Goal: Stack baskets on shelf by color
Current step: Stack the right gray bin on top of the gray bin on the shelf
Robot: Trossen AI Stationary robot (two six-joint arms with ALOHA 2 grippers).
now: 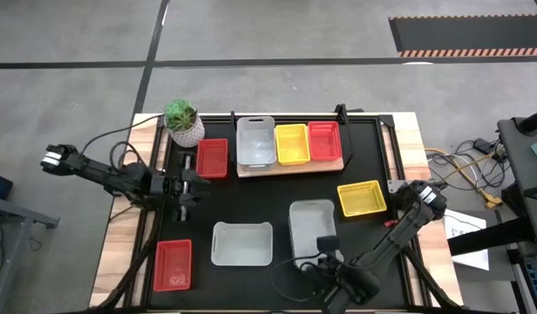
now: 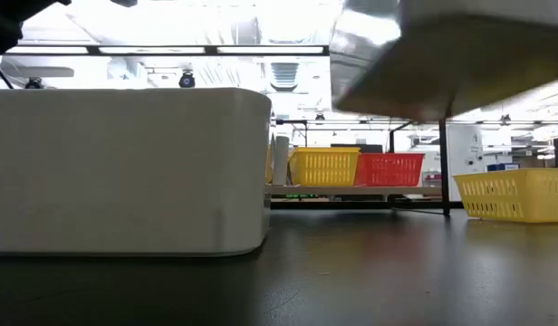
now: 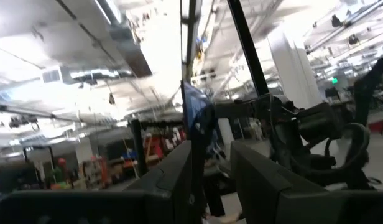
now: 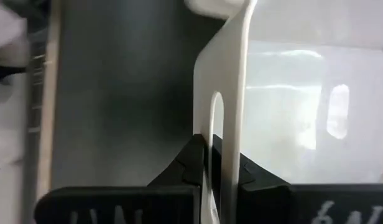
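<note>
On the wood-grain shelf [image 1: 290, 164] stand a white basket [image 1: 255, 139], a yellow one [image 1: 292, 142] and a red one [image 1: 323, 139]. On the black mat rest a red basket [image 1: 212, 158], another red one [image 1: 173, 264], a white one [image 1: 242, 243] and a yellow one [image 1: 362, 198]. My right gripper [image 1: 325, 247] is shut on a third white basket [image 1: 310, 218], whose underside [image 2: 442, 63] shows high in the low view. My left gripper [image 1: 188, 185] hovers open at the mat's left, beside the red basket, touching nothing. My right gripper [image 4: 219, 158] pinches the white basket's near end wall [image 4: 232, 124], right beside its handle slot [image 4: 216, 118]. One finger [image 4: 250, 173] is inside the basket and one [image 4: 190, 163] outside. The fingers come slanting down from the near side. The basket is lifted off the mat.
A potted green plant [image 1: 184, 122] stands at the far left, next to the shelf. The resting white basket [image 2: 125, 172] fills the low view's left. Bare mat lies between the shelf and the near baskets. Cables run along the table's right edge [image 1: 408, 157].
</note>
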